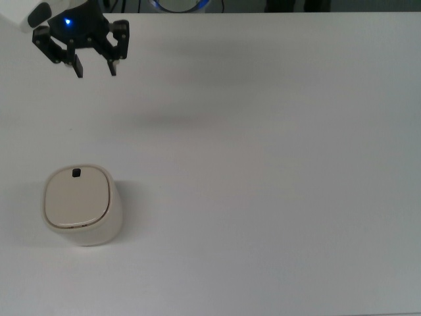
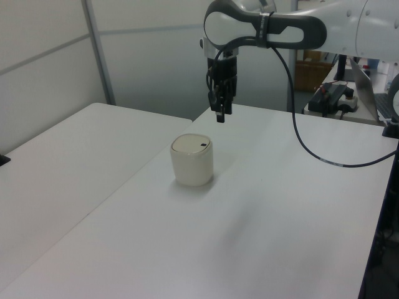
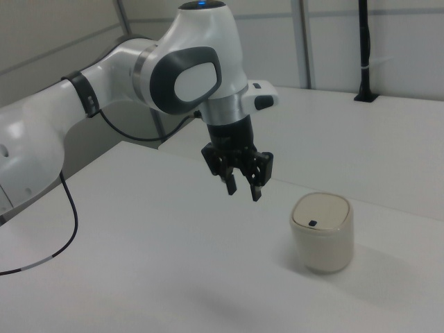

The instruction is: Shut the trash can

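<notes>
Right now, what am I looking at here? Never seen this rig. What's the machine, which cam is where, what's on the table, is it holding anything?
It is one white robot arm ending in a black two-finger gripper. Three fixed cameras watch it: the top view looks straight down, the left view and right view look across from opposite sides. On the white table stands only a small cream trash can, its flat lid lying shut, with a small black mark near one edge. The gripper hangs in the air away from the can, fingers apart, holding nothing.

White, rounded arm [image 3: 104, 76] shells with dark grey joint panels; black two-finger gripper [image 3: 242, 188] lit by blue LED; thin black cable [image 2: 305, 137] trailing alongside.
</notes>
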